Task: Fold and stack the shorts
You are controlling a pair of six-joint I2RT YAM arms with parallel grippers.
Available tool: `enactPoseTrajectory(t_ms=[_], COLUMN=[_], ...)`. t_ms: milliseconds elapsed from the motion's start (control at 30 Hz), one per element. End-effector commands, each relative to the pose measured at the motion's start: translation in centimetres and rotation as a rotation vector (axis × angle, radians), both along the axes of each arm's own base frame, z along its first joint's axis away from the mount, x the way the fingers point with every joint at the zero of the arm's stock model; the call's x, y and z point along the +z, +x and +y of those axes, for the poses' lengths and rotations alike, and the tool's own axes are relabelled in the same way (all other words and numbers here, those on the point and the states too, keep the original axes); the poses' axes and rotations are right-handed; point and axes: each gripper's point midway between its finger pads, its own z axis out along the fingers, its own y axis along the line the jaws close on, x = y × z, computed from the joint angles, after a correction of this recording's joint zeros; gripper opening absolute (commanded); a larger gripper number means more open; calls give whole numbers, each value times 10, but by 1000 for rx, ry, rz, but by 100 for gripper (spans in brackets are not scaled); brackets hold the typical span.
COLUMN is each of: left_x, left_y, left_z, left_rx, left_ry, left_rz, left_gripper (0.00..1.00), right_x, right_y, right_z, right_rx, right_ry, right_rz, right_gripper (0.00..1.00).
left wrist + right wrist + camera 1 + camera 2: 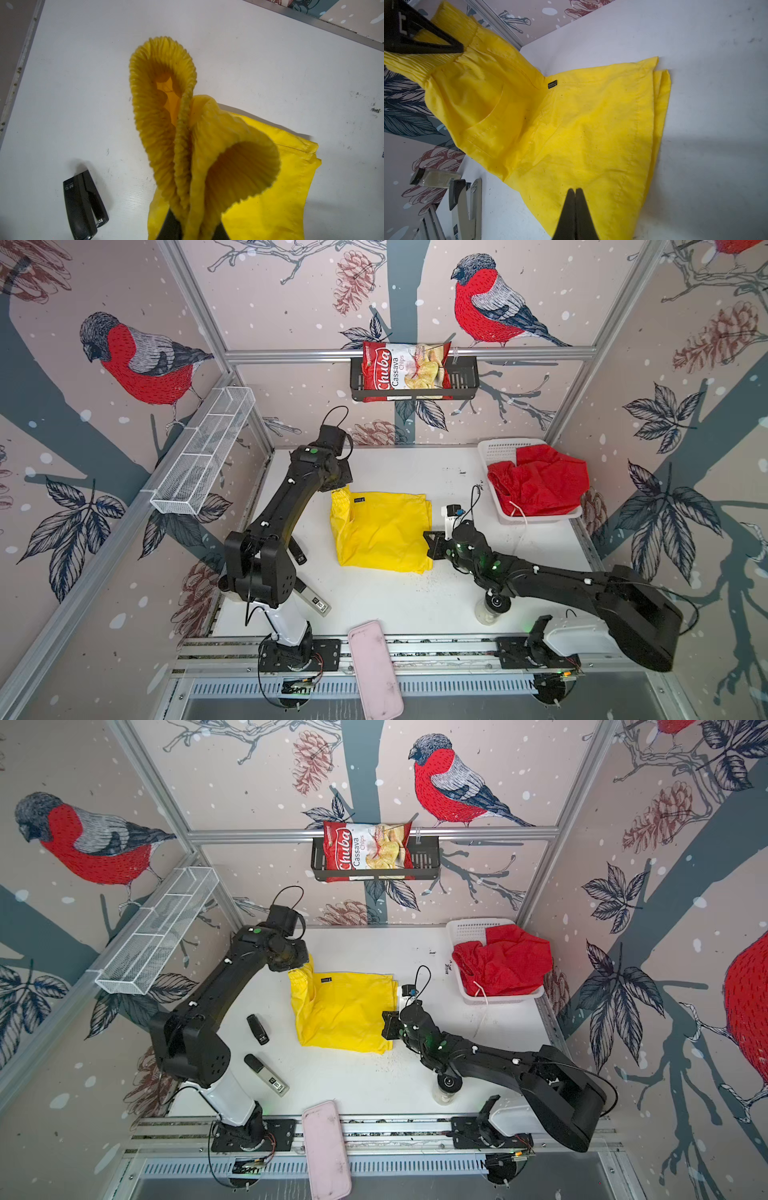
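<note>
The bright yellow thin fabric shorts [384, 531] lie on the white table [415, 601], left of the white plastic basket [496, 450]. That basket holds the crumpled red mesh shorts [540, 485]. The left gripper [197, 228] clamps the yellow pair's ribbed waistband and holds it raised on the side away from the basket. The right gripper [575, 199], jaws pressed together, sits at the hem side nearer the basket. Whether it pinches cloth cannot be told.

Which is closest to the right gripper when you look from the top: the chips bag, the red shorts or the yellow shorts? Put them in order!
From the right gripper, in a top view:
1. The yellow shorts: right beneath it, mid-table.
2. The red shorts: in the basket, at the back right.
3. The chips bag: up on the back wall.
</note>
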Motion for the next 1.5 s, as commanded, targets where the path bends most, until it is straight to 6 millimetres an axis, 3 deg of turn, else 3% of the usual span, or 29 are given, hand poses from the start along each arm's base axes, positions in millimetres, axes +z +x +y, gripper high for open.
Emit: enactPoseTrajectory(t_ms=[0, 133, 367, 567, 733, 1033, 1300, 1467], left_x=[-3, -12, -22, -37, -41, -86, -77, -88], left_y=[0, -3, -13, -33, -37, -35, -47, -64], left_z=[-7, -14, -29, -54, -84, -136, -170, -174], left_rx=[-10, -20, -41, -66, -103, -184, -233, -274], left_ry=[29, 106, 177, 237, 282, 480, 601, 646], left_rz=[11, 32, 51, 81, 63, 147, 112, 159], left_gripper=[0, 0, 0, 0, 0, 0, 0, 0], right_x=[-20, -55, -107, -136, -142, -142, -142, -145], right_y=[-3, -19, -37, -45, -50, -59, -57, -55], right_z=[3, 12, -12, -15, -10, -8, -7, -9], right_rx=[8, 27, -19, -3, 17, 33, 46, 41], right_ry=[-51, -49, -63, -96, -67, 0, -17, -21], right_rz=[34, 128, 234, 288, 311, 328, 314, 315], right_gripper=[0, 0, 0, 0, 0, 0, 0, 0])
